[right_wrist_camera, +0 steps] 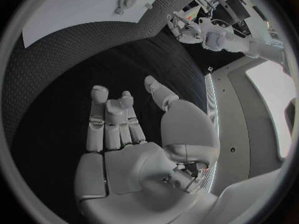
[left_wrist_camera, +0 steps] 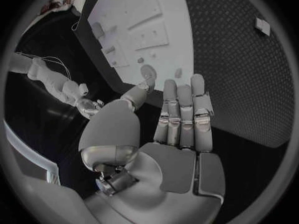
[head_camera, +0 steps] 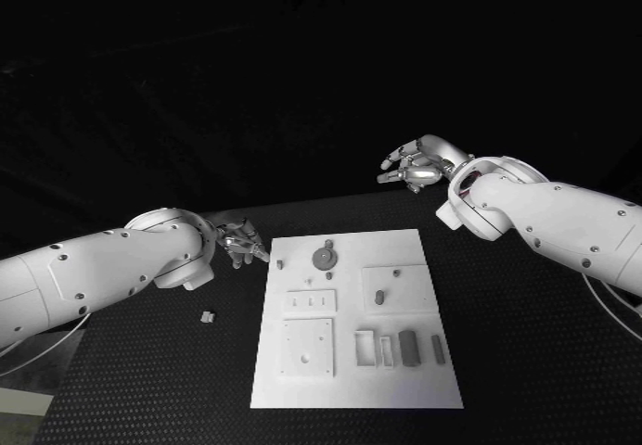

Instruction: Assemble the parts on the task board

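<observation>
White rectangular task board [head_camera: 402, 389] lies mid-table, carrying small grey parts [head_camera: 408, 348]. Left hand [head_camera: 241, 243] hovers just beside its far-left corner, fingers apart, empty. Right hand [head_camera: 417, 165] hangs beyond its far edge, likewise spread and empty.

I see my left hand [head_camera: 241, 243] hovering just beside the task board's [head_camera: 402, 389] far-left corner, fingers apart, holding nothing. My right hand [head_camera: 418, 163] hangs beyond the board's far edge, fingers loosely spread, empty.
</observation>
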